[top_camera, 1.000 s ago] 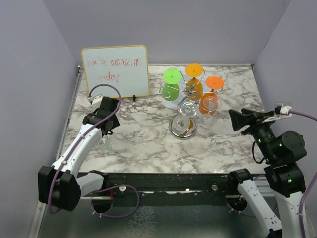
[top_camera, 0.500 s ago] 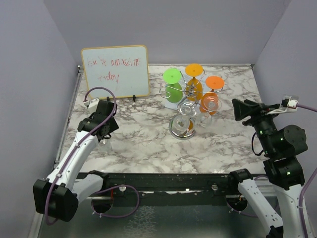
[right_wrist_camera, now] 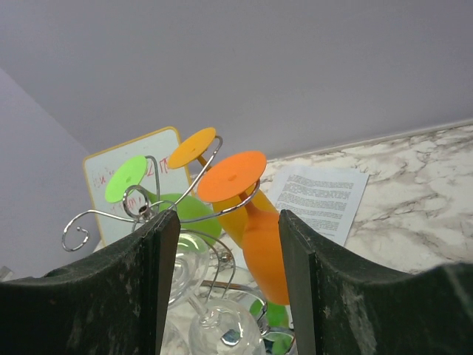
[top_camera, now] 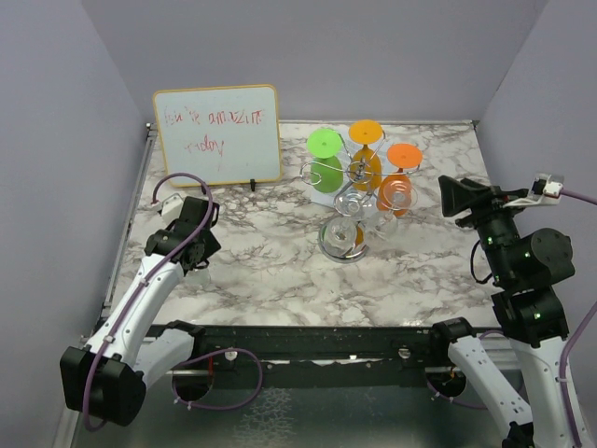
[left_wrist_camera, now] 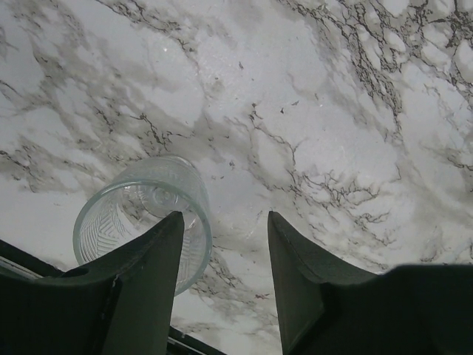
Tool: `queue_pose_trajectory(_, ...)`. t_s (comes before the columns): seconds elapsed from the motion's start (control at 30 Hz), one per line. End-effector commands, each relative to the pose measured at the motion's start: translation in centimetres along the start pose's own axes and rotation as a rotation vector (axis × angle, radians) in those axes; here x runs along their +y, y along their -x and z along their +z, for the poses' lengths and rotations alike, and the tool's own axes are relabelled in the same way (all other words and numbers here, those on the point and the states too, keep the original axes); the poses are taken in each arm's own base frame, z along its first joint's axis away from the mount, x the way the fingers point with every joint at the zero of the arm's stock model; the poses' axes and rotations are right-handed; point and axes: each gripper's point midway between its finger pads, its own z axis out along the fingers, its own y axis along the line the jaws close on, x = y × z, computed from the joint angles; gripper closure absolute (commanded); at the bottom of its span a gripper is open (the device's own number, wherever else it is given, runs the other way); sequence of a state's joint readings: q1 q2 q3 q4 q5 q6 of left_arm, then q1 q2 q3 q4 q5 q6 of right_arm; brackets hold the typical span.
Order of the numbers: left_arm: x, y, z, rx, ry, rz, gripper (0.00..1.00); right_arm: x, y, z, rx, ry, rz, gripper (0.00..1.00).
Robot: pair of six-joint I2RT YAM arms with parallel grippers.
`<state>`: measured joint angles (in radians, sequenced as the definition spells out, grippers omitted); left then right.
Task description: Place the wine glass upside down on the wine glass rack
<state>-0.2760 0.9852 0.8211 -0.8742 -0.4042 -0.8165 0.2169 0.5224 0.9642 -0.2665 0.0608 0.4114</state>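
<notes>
A clear wine glass (left_wrist_camera: pixel 140 218) stands upright on the marble table near the left edge; it shows faintly in the top view (top_camera: pixel 199 272). My left gripper (left_wrist_camera: pixel 225 222) is open just above it, with the left finger over the rim and the glass left of the gap; in the top view the gripper (top_camera: pixel 193 257) points down. The chrome wine glass rack (top_camera: pixel 350 191) stands at the back centre on its round mirrored base (top_camera: pixel 343 243), with green, yellow and orange glasses and some clear ones hanging upside down. My right gripper (top_camera: pixel 450 197) is open and empty, facing the rack (right_wrist_camera: pixel 140 211) from the right.
A whiteboard (top_camera: pixel 218 135) with red writing stands at the back left. A printed sheet of paper (right_wrist_camera: pixel 321 200) lies on the table behind the rack. Purple walls close in the table on three sides.
My left gripper has moved nearer and slightly left, coming over the clear glass. My right gripper has risen and drawn a little to the right, still facing the rack.
</notes>
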Motion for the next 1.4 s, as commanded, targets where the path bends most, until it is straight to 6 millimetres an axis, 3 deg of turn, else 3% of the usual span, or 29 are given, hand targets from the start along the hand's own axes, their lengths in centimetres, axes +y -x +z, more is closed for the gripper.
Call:
queue_pose_trajectory(0.0, 0.7, -0.6, 0.3, 0.008, 0.025, -0.043, 0.51, 0.6, 1.9, 0.3, -0.071, 0.01, 0.027, 0.4)
queue_pose_trajectory(0.13, 0.7, -1.1, 1.2, 0.025, 0.048, -0.027, 0.62, 1.1, 1.5, 0.6, -0.048, 0.034, 0.03, 0.4)
queue_pose_trajectory(0.37, -0.2, -0.7, 1.4, 0.027, 0.016, 0.009, 1.0, 3.2, 1.4, 1.1, 0.019, 0.124, 0.04, 0.4)
queue_pose_trajectory(0.57, -2.7, 1.5, -1.2, -0.004, -0.124, 0.047, 1.0, 4.9, 0.5, 2.2, 0.077, 0.204, 0.09, 0.41)
queue_pose_trajectory(0.73, -6.8, 6.6, -6.7, -0.134, -0.351, 0.025, 1.0, 8.0, -0.1, 4.1, 0.182, 0.347, 0.108, 0.42)
queue_pose_trajectory(0.8, -8.4, 9.1, -9.1, -0.207, -0.443, -0.001, 1.0, 10.1, -0.1, 4.5, 0.221, 0.46, 0.131, 0.43)
queue_pose_trajectory(0.9, -10.8, 12.6, -12.3, -0.304, -0.564, -0.067, 1.0, 13.1, 1.2, 5.1, 0.189, 0.628, 0.213, 0.43)
queue_pose_trajectory(1.03, -14.0, 16.1, -16.6, -0.389, -0.739, -0.121, 1.0, 14.6, 2.5, 6.4, 0.142, 0.687, 0.31, 0.39)
queue_pose_trajectory(1.13, -15.3, 18.1, -20.0, -0.452, -0.861, -0.157, 1.0, 16.1, 2.4, 7.4, 0.148, 0.687, 0.327, 0.35)
queue_pose_trajectory(1.27, -16.2, 20.1, -25.5, -0.549, -1.063, -0.212, 1.0, 20.1, 0.5, 8.5, 0.202, 0.715, 0.343, 0.3)
queue_pose_trajectory(1.37, -16.1, 20.2, -29.8, -0.598, -1.236, -0.233, 1.0, 23.6, -1.2, 9.2, 0.242, 0.734, 0.387, 0.28)
